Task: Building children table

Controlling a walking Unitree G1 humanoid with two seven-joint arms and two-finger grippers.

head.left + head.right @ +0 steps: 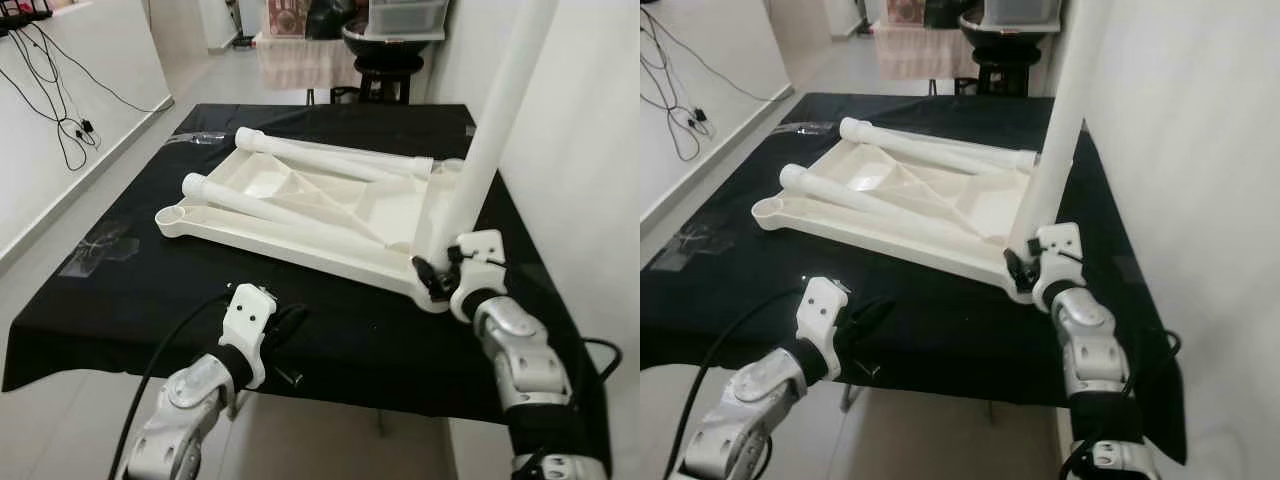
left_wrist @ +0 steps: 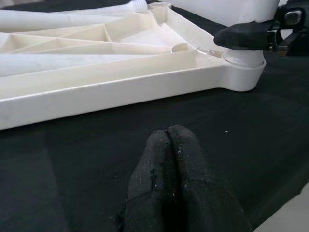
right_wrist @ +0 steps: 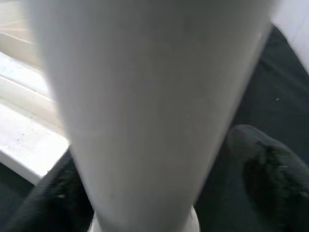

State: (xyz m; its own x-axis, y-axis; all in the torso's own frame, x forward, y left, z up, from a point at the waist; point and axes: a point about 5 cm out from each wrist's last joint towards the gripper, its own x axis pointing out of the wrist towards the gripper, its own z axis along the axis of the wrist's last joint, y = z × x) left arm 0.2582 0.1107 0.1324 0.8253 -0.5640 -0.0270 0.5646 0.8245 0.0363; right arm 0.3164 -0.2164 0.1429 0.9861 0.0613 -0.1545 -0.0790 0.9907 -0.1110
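Right gripper point(image 1: 440, 268) is open around 1 upright leg point(image 1: 497, 125) in the tabletop's point(image 1: 300, 235) corner socket; left gripper point(image 2: 169, 140) rests closed, empty.

Your head views are evenly lit by soft indoor light, sharp, mild glare on the floor beyond the desk point(image 1: 120, 290) far edge. Right wrist view's badly defocused: leg point(image 3: 145, 106) fills it, washed out.

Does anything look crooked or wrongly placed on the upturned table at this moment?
The upright leg in the near right corner socket leans slightly, not square to the white tabletop. The right gripper is open around its base. Two more legs lie loose on the tabletop.
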